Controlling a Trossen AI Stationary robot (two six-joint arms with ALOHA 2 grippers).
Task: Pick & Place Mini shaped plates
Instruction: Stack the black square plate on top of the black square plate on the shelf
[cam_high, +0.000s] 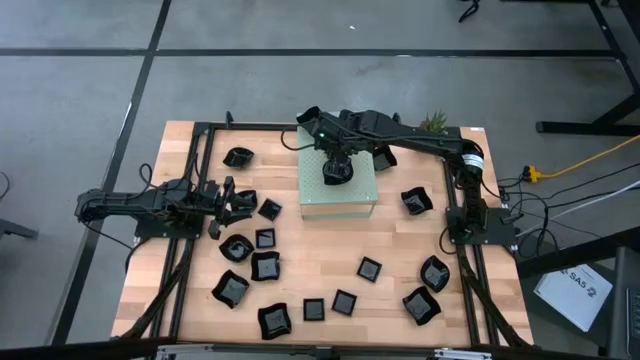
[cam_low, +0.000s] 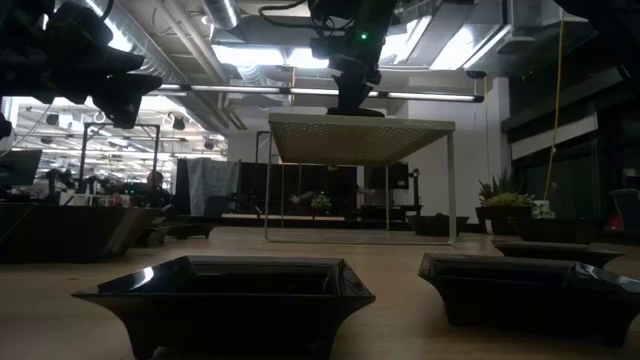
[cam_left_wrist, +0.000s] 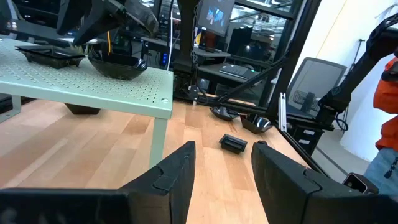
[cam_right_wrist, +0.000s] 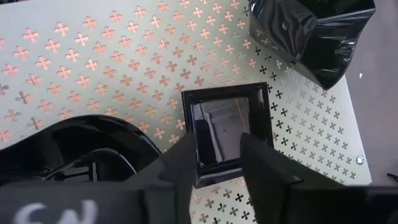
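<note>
Right gripper (cam_right_wrist: 214, 168) half open, straddling 1 small square plate (cam_right_wrist: 227, 130) on pale green perforated box (cam_right_wrist: 93, 68); plate at 12 o'clock, released, resting flat.

A pale green perforated box (cam_high: 338, 190) was seen standing upside down on the wooden tabletop (cam_high: 400, 250), near its far edge; a small spiky plant (cam_high: 434, 123) was set at the far right corner

Glossy black mini shaped plates (cam_high: 265, 266) scattered upright across the wooden surface (cam_high: 390, 240), a few more atop the perforated box (cam_high: 352, 200).
</note>
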